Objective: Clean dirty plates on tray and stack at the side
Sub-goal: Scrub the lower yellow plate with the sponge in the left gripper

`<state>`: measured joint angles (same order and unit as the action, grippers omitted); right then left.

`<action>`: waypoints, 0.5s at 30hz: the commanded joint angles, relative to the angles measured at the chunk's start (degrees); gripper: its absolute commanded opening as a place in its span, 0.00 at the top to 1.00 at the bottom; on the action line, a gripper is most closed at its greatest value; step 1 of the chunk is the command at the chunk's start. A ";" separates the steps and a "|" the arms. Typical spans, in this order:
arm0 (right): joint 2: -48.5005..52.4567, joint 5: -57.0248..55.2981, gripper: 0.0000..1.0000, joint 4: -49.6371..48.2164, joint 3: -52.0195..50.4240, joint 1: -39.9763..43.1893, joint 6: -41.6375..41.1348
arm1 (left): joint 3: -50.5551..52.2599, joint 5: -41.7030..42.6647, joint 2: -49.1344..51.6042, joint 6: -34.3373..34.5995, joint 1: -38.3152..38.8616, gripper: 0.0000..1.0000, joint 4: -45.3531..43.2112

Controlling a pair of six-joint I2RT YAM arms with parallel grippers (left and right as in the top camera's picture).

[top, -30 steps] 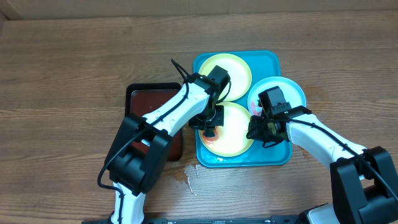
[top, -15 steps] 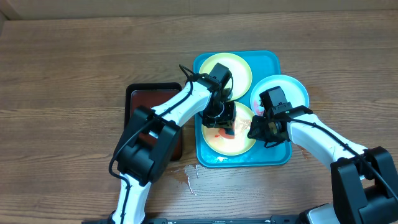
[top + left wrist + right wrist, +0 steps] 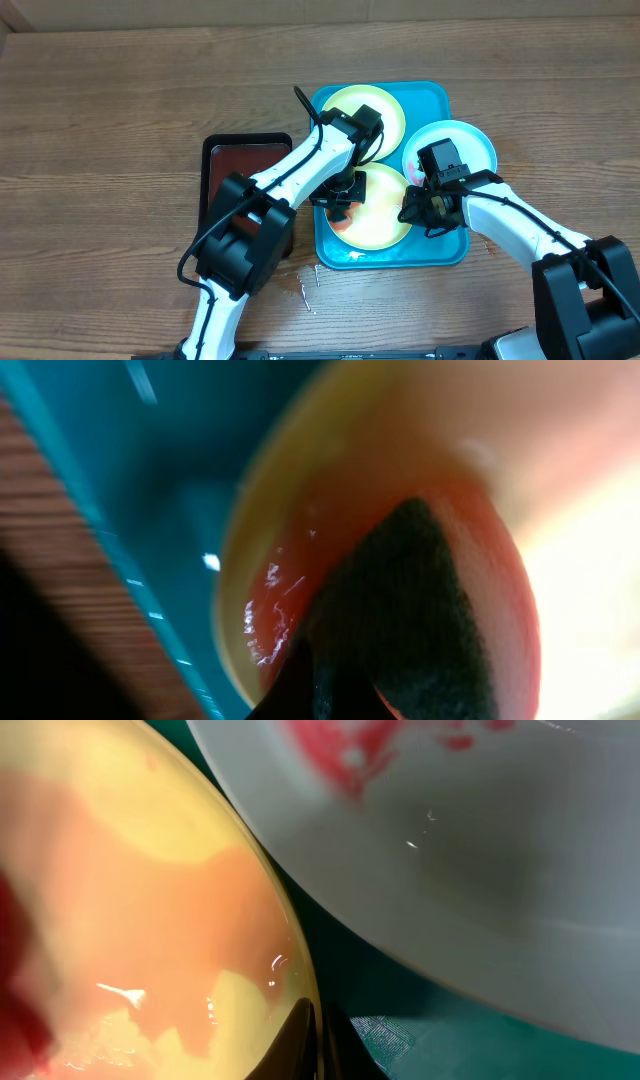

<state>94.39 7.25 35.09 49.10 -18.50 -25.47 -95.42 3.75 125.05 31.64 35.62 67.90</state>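
Note:
The turquoise tray (image 3: 438, 250) holds three plates. One yellow-green plate (image 3: 345, 105) lies at the back and a second (image 3: 385, 222), smeared with red sauce, at the front. The blue-white plate (image 3: 465, 145) rests on the tray's right rim and has red smears. My left gripper (image 3: 338, 200) is shut on a dark sponge (image 3: 410, 610) and presses it on the front plate's (image 3: 240, 600) left part, in the red sauce. My right gripper (image 3: 413, 213) is shut on that plate's right rim. The right wrist view shows the fingers (image 3: 320, 1045) pinching the yellow rim (image 3: 150, 870), with the blue-white plate (image 3: 480, 850) just beyond.
A smaller black tray with a dark red inside (image 3: 240, 170) stands left of the turquoise tray, under my left arm. A few wet drops (image 3: 305, 285) lie on the wooden table near the tray's front left corner.
My left gripper swept the sponge right to the middle of the front plate, then back to its left part. My right gripper stayed on the rim.

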 commanded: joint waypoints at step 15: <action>0.26 -0.13 0.96 -0.24 -0.31 -0.42 0.13 | -0.35 26.14 3.80 -0.50 2.01 0.96 -16.61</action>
<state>94.39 7.27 34.96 49.10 -18.52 -25.47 -95.42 18.79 126.19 31.62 35.90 51.90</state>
